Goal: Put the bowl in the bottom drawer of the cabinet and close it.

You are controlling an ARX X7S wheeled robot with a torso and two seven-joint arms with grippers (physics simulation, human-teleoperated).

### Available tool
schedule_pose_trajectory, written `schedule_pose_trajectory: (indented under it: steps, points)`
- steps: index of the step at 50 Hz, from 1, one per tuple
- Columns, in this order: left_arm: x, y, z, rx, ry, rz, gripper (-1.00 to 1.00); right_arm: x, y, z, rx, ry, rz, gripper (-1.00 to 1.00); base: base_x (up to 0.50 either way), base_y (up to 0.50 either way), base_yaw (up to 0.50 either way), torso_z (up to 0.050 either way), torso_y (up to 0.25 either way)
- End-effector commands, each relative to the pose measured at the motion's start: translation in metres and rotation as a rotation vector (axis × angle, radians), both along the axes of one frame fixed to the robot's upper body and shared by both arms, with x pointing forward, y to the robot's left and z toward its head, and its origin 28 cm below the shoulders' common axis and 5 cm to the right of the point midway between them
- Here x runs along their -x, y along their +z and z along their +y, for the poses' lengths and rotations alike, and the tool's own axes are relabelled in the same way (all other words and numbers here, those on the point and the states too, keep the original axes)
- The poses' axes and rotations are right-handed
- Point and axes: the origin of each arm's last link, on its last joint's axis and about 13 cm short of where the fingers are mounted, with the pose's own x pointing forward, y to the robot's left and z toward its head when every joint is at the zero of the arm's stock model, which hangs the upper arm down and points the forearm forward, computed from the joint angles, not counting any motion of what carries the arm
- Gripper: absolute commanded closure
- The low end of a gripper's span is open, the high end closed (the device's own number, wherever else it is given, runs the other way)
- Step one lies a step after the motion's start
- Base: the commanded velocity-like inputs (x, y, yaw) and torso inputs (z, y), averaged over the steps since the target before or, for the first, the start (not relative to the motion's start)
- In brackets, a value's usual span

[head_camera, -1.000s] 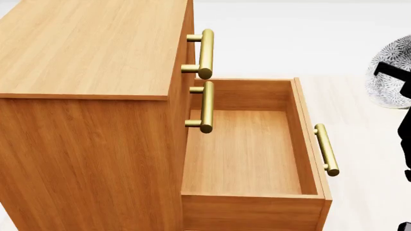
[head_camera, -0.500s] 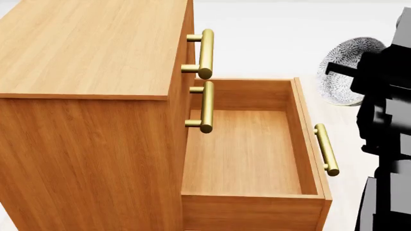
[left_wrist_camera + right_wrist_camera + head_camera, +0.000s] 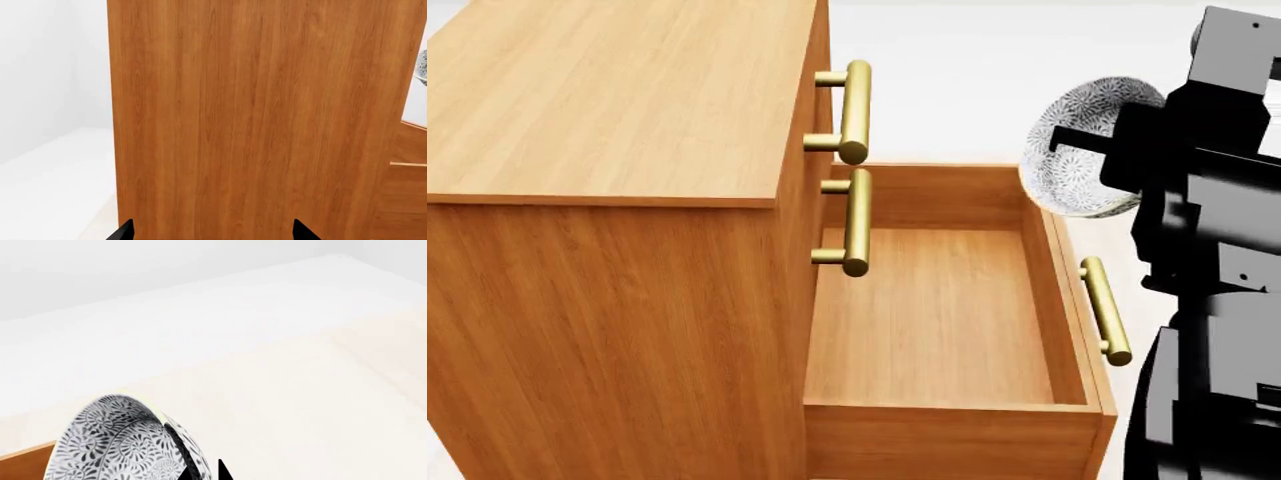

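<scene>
Right gripper (image 3: 1081, 140) clamped on the rim of the bowl (image 3: 1077, 150), held in the air over the far right corner of the open bottom drawer (image 3: 934, 330).

The bowl is tipped on its side, its patterned inside facing the cabinet (image 3: 614, 200), and it touches neither the drawer nor the floor; in the right wrist view a dark finger (image 3: 183, 455) crosses its rim. The drawer is pulled fully out, its brass handle (image 3: 1105, 310) along the front edge. The 2 upper drawers are shut. The left gripper (image 3: 212, 232) faces the cabinet's side panel, its 2 tips spread wide and holding nothing.
</scene>
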Motion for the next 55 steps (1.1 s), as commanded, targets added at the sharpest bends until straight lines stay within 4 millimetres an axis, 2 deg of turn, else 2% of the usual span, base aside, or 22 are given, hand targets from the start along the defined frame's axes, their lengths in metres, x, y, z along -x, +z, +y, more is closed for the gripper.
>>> schedule_pose_trajectory:
  steps: [1,19,21,23,43,47,49,55]
  points:
    - [0.000,0.000,0.000,0.002,-0.001,0.000,-1.00,-0.002,0.011,0.007,-0.031,0.061,-0.022,1.00,0.00,0.00,0.00,0.000,0.000]
    - [0.002,0.001,0.000,0.003,-0.001,-0.002,-1.00,-0.003,0.014,0.020,-0.072,0.169,-0.025,1.00,0.00,0.00,0.00,0.000,0.001]
    - [0.001,0.007,0.001,0.004,0.000,-0.001,-1.00,-0.003,0.013,0.021,-0.079,0.175,-0.021,1.00,0.00,0.00,0.00,0.000,0.000]
    - [0.001,0.001,0.000,0.005,-0.001,-0.001,-1.00,-0.003,0.011,0.022,-0.081,0.181,-0.018,1.00,0.00,0.00,0.00,0.000,0.000]
    - [0.000,0.000,0.000,0.004,-0.002,-0.001,-1.00,-0.004,-0.001,0.033,-0.077,0.224,0.011,1.00,0.00,0.00,0.00,0.000,0.000]
    - [0.001,0.008,0.000,0.004,-0.002,-0.001,-1.00,-0.004,-0.004,0.035,-0.072,0.230,0.016,1.00,0.00,0.00,0.00,0.000,0.000]
    - [0.001,0.001,0.000,0.004,-0.002,-0.002,-1.00,-0.004,-0.006,0.036,-0.070,0.233,0.020,1.00,0.00,0.00,0.00,0.000,0.000]
    - [0.001,0.000,0.000,0.006,-0.002,-0.002,-1.00,-0.004,-0.010,0.038,-0.074,0.243,0.029,1.00,0.00,0.00,0.00,0.000,0.000]
